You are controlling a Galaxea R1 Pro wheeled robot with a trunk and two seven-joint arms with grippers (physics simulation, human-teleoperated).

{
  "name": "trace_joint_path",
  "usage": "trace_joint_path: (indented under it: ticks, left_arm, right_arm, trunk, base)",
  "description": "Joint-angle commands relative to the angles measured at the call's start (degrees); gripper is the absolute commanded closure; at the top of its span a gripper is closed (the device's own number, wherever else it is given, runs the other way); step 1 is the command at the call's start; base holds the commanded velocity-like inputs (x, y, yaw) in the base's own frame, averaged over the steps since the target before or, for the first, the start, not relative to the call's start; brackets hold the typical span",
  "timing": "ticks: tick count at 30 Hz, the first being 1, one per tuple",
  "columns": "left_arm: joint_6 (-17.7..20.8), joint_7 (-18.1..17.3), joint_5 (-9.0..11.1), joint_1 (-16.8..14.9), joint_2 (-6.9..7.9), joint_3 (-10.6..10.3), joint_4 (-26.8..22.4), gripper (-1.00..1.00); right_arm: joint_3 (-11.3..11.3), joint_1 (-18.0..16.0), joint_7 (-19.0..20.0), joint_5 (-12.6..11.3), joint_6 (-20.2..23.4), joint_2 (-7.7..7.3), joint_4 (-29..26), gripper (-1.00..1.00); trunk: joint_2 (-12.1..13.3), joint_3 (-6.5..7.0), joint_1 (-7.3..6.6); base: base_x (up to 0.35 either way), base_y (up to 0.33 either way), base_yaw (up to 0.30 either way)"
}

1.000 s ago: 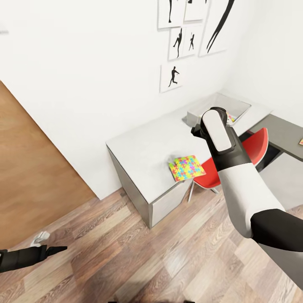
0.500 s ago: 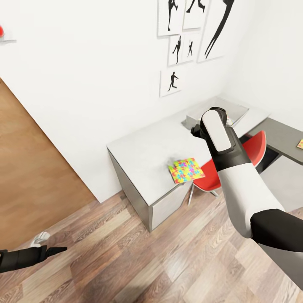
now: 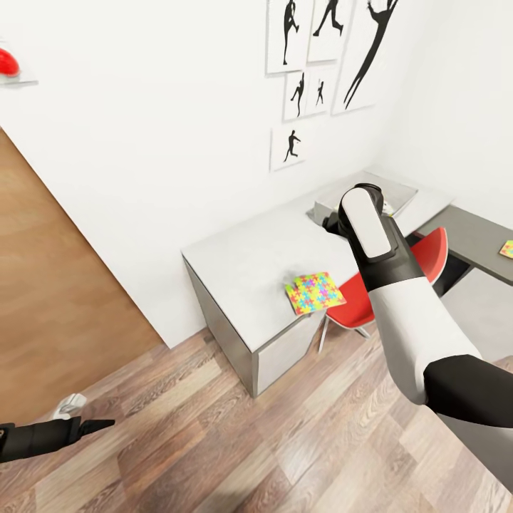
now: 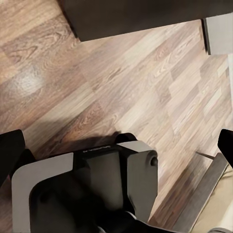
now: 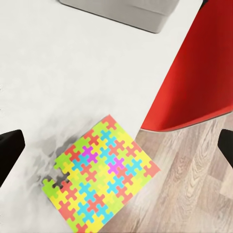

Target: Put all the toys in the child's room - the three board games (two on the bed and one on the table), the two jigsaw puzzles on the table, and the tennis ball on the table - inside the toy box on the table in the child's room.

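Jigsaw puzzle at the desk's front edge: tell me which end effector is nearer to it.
Right. The right end effector hangs over the jigsaw puzzle on the table; the left end effector is low over the floor, far to the puzzle's left.

A jigsaw puzzle lies on the bench at its front edge, just below the right tool. The chair stands beside the puzzle, tucked against the bench edge. The toy box sits on the bench beyond the right tool. Another flat box lies on the lower bench section, well apart, past the chair.
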Motion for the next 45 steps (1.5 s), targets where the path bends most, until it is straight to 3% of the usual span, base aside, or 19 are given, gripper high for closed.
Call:
trace_joint_path:
  ticks: [1, 28, 45]
  left_arm:
    - [0.6, -0.5, -0.6, -0.1, -0.06, 0.4, -0.1, -1.00]
    - [0.6, -0.5, -0.7, -0.1, -0.07, 0.4, -0.1, -1.00]
    - [0.6, -0.5, -0.7, -0.1, -0.07, 0.4, -0.1, -1.00]
  right_arm:
    - [0.1, -0.1, -0.5, -0.5, 0.4, -0.02, 0.0, -1.00]
    - [0.1, 0.0, -0.5, -1.0, 0.3, -0.02, 0.4, -1.00]
    - [0.1, 1.9, -0.4, -1.0, 0.3, -0.02, 0.3, -1.00]
  trunk:
    - [-0.1, 0.00, 0.04]
    - [-0.1, 2.58, 0.04]
    - [-0.1, 4.20, 0.04]
  base:
    - [0.000, 0.000, 0.000]
    - [0.000, 0.000, 0.000]
    - [0.000, 0.000, 0.000]
